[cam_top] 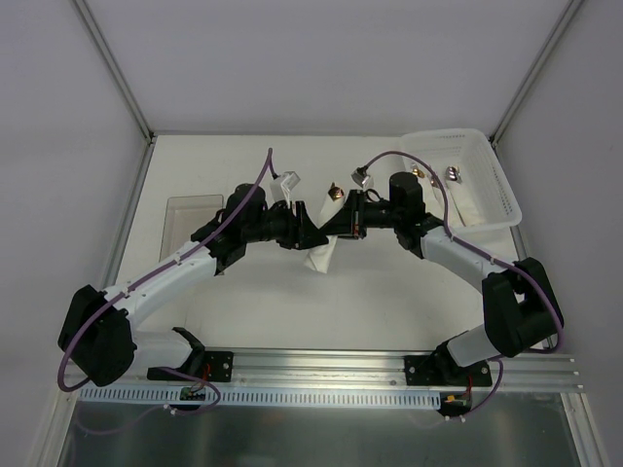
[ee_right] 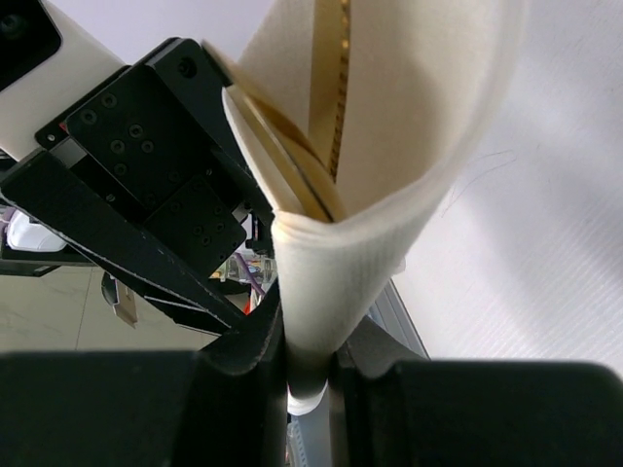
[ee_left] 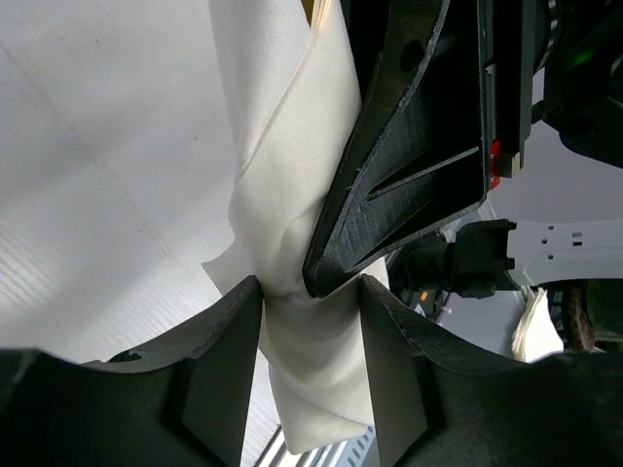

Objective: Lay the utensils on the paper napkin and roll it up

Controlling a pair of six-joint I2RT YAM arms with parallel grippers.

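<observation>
Around: a white basket sits at the far right of the bench. A clear tray lies at the far left, well apart from the basket.
In the way: the right hand and the left hand meet tip to tip over mid-bench. Each crowds the other's camera. A black finger of the right hand fills the upper right of the left wrist view.
Roll: the paper napkin is white, folded into a loose roll, and held up between the two hands.
Cutlery: of the utensils, gold edges show inside the napkin's fold, but how many I cannot tell. One copper-gold head stands out of the roll's far end. Two more heads lie in the basket, one copper and one silver.
Right grip: narrow, pinched on the napkin's middle.
Left grip: about half wide, with a finger on each side of the napkin's twisted waist. Whether it clamps I cannot tell.
Count: two arms, two hands, one napkin, one basket, one tray, three utensil heads seen.
</observation>
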